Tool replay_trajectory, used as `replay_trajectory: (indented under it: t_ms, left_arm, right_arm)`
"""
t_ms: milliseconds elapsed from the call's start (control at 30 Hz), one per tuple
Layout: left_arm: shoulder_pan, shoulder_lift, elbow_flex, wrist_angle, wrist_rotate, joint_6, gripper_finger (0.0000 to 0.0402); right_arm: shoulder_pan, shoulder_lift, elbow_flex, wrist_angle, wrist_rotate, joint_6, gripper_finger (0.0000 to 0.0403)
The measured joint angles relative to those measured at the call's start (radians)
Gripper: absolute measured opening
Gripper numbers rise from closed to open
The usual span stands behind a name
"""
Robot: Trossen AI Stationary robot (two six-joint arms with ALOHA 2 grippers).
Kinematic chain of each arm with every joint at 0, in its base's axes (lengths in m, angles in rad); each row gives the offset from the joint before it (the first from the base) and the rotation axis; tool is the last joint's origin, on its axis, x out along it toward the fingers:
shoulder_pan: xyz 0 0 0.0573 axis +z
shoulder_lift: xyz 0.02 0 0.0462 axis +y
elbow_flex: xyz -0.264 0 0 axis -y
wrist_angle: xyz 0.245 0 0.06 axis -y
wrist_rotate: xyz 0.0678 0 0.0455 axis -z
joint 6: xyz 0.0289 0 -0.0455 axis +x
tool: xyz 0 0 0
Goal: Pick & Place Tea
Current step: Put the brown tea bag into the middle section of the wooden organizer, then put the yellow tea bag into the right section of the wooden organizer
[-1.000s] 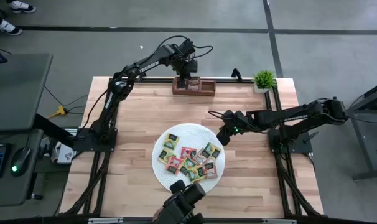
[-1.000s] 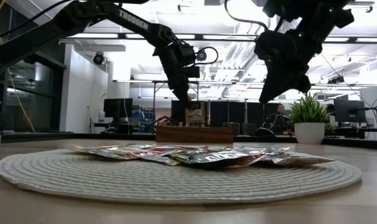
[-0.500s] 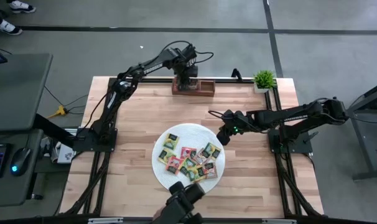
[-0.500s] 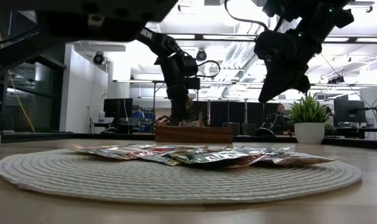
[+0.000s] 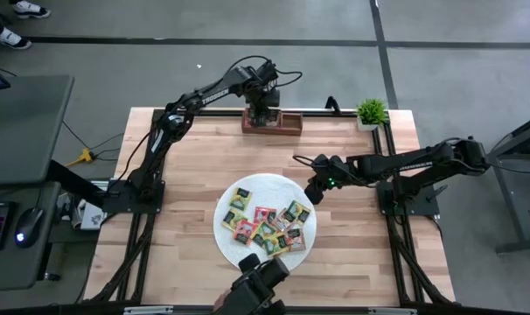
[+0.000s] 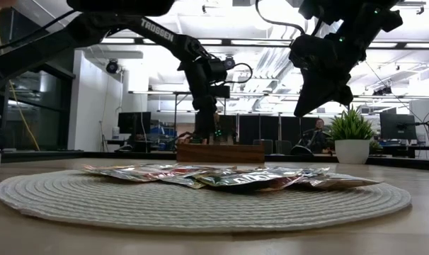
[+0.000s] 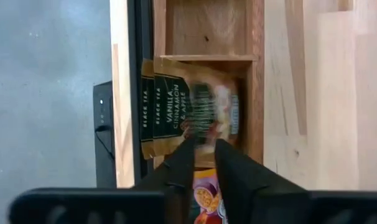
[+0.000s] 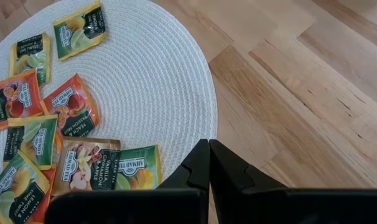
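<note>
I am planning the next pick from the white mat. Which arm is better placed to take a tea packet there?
Probably the right. The right gripper, shut and empty, hangs beside the mat and its tea packets. The left gripper is across the table at the wooden tray.

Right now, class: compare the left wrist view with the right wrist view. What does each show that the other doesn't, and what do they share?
Only the left wrist view shows the wooden tray, with a brown vanilla packet in its middle compartment just ahead of the left pincer. Only the right wrist view shows the white mat with loose packets and the shut right pincer. Both show tea packets and the wooden table.
</note>
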Motion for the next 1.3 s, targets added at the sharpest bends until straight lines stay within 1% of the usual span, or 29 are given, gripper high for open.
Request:
replay_trajectory:
  t_ms: [167, 300, 600, 800, 900, 1067, 1167, 1300]
  left_arm:
    - [0.0, 0.0, 0.0, -0.037, 0.001, 0.001, 0.0126]
    - [-0.001, 0.0, 0.0, -0.06, 0.009, 0.003, 0.0149]
    - [-0.002, -0.095, 0.0, -0.085, 0.073, 0.006, 0.0152]
    - [-0.006, -0.157, 0.0, -0.131, 0.199, -0.012, 0.0152]
    - [-0.022, -0.164, 0.0, -0.163, 0.216, -0.012, 0.0152]
    - [-0.059, -0.165, 0.0, -0.2, 0.225, -0.012, 0.0152]
    - [-0.083, -0.165, 0.0, -0.204, 0.232, -0.015, 0.0152]
    - [-0.136, -0.165, 0.0, -0.15, 0.288, -0.051, 0.0152]
  right_arm:
    - [0.0, 0.0, 0.0, 0.0, 0.0, -0.004, 0.0]
    - [0.0, 0.0, 0.0, 0.0, 0.002, -0.014, 0.0]
    - [0.0, 0.0, 0.0, -0.015, -0.01, -0.045, 0.0]
    - [0.0, 0.0, -0.007, -0.031, -0.014, -0.045, 0.0]
    - [0.0, 0.0, -0.033, -0.015, -0.024, -0.035, 0.0]
    - [0.0, -0.003, -0.107, 0.085, -0.07, 0.014, 0.0]
    - [0.002, -0.012, -0.157, 0.175, -0.086, 0.042, 0.0]
    - [0.002, -0.032, -0.21, 0.272, -0.089, 0.049, 0.0]
